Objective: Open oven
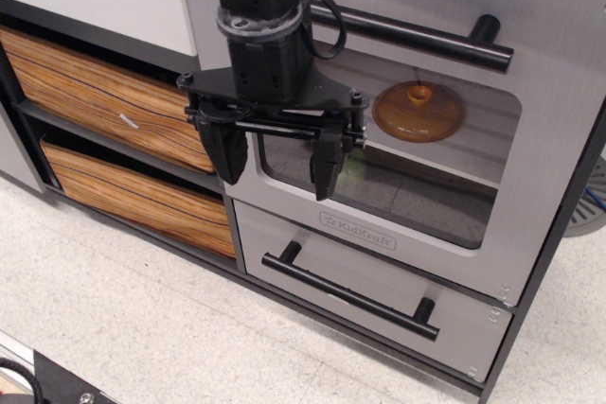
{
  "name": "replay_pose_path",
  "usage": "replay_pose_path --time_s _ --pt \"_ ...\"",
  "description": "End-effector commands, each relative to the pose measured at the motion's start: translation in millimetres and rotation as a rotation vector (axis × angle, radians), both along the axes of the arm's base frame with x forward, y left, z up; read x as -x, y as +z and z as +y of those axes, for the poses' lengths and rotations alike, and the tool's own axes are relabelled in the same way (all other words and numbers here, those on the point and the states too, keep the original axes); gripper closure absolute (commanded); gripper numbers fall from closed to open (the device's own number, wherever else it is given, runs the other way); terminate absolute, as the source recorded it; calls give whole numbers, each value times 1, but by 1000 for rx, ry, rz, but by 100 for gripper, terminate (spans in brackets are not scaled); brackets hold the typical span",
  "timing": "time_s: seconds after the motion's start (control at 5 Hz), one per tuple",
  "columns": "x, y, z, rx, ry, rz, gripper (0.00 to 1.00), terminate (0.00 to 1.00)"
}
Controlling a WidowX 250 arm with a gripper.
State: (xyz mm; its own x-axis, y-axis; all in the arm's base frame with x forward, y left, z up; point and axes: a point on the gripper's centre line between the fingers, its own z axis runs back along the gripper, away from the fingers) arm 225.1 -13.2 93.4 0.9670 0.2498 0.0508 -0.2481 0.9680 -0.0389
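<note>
The grey toy oven (530, 186) fills the right half of the view. Its large door has a clear window (426, 186), a long black bar handle (417, 35) across the top and a "KidKraft" logo (357, 231) along the bottom. The door looks closed. An orange lid-like object (417, 111) sits on a rack inside. My black gripper (276, 160) hangs in front of the window's left part, below the handle. Its two fingers (227, 153) are spread apart with nothing between them.
A smaller windowless grey drawer with a black bar handle (350, 295) sits under the oven door. Two wood-grain drawers (104, 92) (142, 191) stand to the left. Pale speckled floor (123, 309) lies in front. A dark object (47, 380) shows at the bottom left corner.
</note>
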Motion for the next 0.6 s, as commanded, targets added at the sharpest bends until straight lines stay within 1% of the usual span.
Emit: replay_pose_path --time_s 0.0,0.4 --pt "0 0 0 0 0 0 0 0" --pt "-36 33 16 40 497 -176 0 0"
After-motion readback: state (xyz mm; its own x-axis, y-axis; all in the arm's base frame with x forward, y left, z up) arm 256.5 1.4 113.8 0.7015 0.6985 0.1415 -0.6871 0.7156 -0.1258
